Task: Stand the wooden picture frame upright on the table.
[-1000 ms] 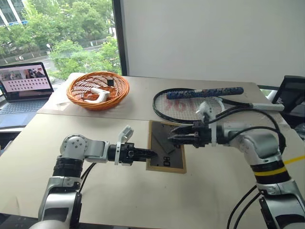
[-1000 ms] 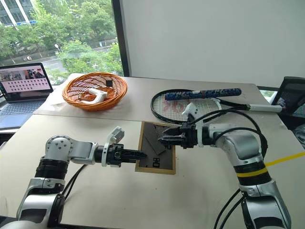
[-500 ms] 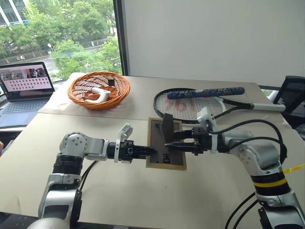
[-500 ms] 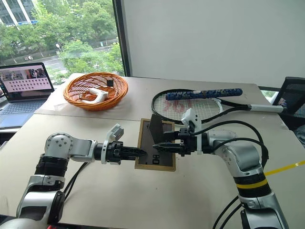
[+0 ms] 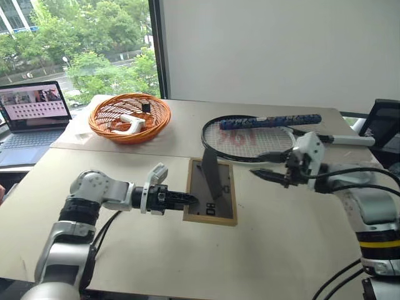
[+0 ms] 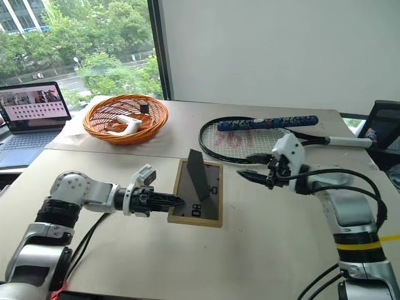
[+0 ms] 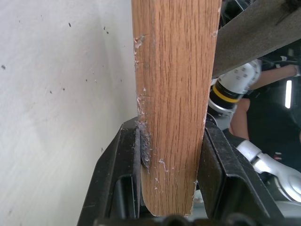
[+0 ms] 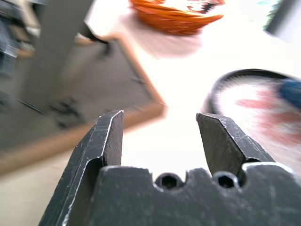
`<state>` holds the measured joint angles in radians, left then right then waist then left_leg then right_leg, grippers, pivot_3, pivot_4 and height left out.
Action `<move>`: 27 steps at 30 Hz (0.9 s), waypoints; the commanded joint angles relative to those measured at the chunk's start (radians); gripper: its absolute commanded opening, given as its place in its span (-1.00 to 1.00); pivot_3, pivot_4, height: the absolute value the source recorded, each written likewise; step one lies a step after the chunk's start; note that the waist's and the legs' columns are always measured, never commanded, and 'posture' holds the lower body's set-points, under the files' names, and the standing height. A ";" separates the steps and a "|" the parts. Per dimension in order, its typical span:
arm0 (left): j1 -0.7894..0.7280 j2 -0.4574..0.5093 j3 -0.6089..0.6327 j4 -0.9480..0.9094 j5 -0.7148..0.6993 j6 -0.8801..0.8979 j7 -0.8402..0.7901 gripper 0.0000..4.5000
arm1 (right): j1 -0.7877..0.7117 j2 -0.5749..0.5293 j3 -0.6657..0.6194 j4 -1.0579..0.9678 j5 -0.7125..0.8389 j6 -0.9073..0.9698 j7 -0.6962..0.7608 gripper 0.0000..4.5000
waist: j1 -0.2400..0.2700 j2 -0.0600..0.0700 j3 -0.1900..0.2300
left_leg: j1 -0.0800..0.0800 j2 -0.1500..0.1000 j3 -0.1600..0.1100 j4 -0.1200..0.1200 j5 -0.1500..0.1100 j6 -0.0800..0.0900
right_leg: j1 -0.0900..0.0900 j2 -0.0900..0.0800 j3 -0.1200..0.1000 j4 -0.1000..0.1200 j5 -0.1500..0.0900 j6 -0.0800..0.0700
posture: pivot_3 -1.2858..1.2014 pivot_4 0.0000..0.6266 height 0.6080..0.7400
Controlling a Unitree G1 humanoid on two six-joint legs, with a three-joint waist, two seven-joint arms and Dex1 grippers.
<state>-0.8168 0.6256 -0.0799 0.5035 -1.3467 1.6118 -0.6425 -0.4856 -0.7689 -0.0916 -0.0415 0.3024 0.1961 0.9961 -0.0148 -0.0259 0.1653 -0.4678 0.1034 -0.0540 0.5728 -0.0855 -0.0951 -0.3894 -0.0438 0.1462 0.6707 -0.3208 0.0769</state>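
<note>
The wooden picture frame [image 5: 215,201] lies back-up on the table [image 5: 156,262], showing its dark grey back and black digits. Its stand flap [image 5: 209,175] sticks up from the back. My left gripper [image 5: 190,201] is shut on the frame's left edge; in the left wrist view the light-wood edge [image 7: 171,108] sits pinched between both fingers [image 7: 115,179]. My right gripper [image 5: 257,164] hovers to the right of the frame, apart from it. It is open, with nothing between its fingers [image 8: 106,141]. I cannot tell whether the gripped edge is off the table.
A tennis racket [image 5: 250,137] with a blue roll on it lies just behind the frame and the right gripper. An orange wicker basket [image 5: 129,117] holding a white object stands at the back left. A laptop [image 5: 34,112] is at the far left and a dark chair [image 5: 384,122] at the far right.
My right gripper let go of the stand flap, which it had lifted, and drew back to the right and upward. The flap now stands raised. The left gripper kept its hold.
</note>
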 commanded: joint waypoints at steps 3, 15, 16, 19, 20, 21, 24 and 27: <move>-0.070 0.023 -0.057 0.077 -0.068 0.003 -0.095 -0.50 | 0.064 -0.005 0.051 0.036 -0.395 -0.693 -0.199 0.29 | -0.001 0.000 0.000 | 0.000 0.000 0.000 0.001 0.000 0.000 | 0.000 0.000 0.000 0.000 -0.001 0.002 | 0.03 -0.52 0.72; -0.123 0.061 -0.194 0.075 -0.118 0.003 -0.190 -0.50 | -0.025 0.061 0.183 0.266 -0.863 -1.121 -0.630 0.29 | -0.005 0.000 0.000 | 0.000 0.000 -0.001 0.000 0.002 -0.003 | 0.000 0.000 0.000 0.002 0.000 0.000 | 0.03 -0.52 0.72; -0.123 0.064 -0.200 0.069 -0.119 0.003 -0.195 -0.50 | -0.032 0.063 0.186 0.278 -0.882 -1.132 -0.658 0.29 | -0.004 0.000 0.000 | 0.000 0.000 -0.001 0.000 0.002 -0.003 | 0.000 0.000 0.000 0.002 0.000 0.000 | 0.03 -0.52 0.72; -0.125 0.069 -0.218 0.059 -0.122 0.003 -0.203 -0.50 | -0.058 0.073 0.208 0.311 -0.938 -1.152 -0.731 0.29 | -0.004 0.000 0.000 | 0.000 0.000 -0.001 0.000 0.002 -0.003 | 0.000 0.000 0.000 0.002 0.000 0.000 | 0.03 -0.52 0.72; -0.124 0.070 -0.223 0.053 -0.123 0.003 -0.205 -0.50 | -0.065 0.076 0.217 0.321 -0.953 -1.157 -0.750 0.29 | -0.004 0.000 0.000 | 0.000 0.000 -0.001 0.000 0.003 -0.003 | 0.000 0.000 0.000 0.002 0.000 0.000 | 0.03 -0.52 0.72; -0.122 0.071 -0.229 0.047 -0.123 0.003 -0.205 -0.50 | -0.070 0.079 0.225 0.330 -0.965 -1.161 -0.766 0.29 | -0.004 0.000 0.000 | 0.000 0.000 -0.001 0.000 0.003 -0.003 | 0.000 0.000 0.000 0.002 0.000 0.000 | 0.03 -0.52 0.72; -0.121 0.071 -0.234 0.039 -0.122 0.003 -0.206 -0.50 | -0.082 0.077 0.248 0.347 -0.977 -1.169 -0.797 0.29 | -0.004 0.000 0.000 | 0.001 0.000 -0.001 0.000 0.003 -0.003 | 0.001 0.000 -0.001 0.002 0.000 0.000 | 0.03 -0.52 0.72; -0.096 0.068 -0.187 -0.022 -0.066 0.003 -0.207 -0.50 | -0.084 0.071 0.258 0.359 -0.923 -1.179 -0.785 0.00 | -0.004 0.000 0.000 | 0.000 0.000 -0.001 0.001 0.003 -0.003 | 0.001 0.000 -0.001 0.003 0.000 0.000 | 0.03 -0.52 0.72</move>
<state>-0.9043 0.6889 -0.3186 0.5424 -1.4177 1.6122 -0.8228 -0.5465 -0.6921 0.1778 0.3264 -0.6772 -0.9609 0.2267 -0.0186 -0.0254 0.1656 -0.4673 0.1033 -0.0552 0.5733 -0.0822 -0.0979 -0.3885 -0.0439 0.1456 0.6734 -0.3206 0.0765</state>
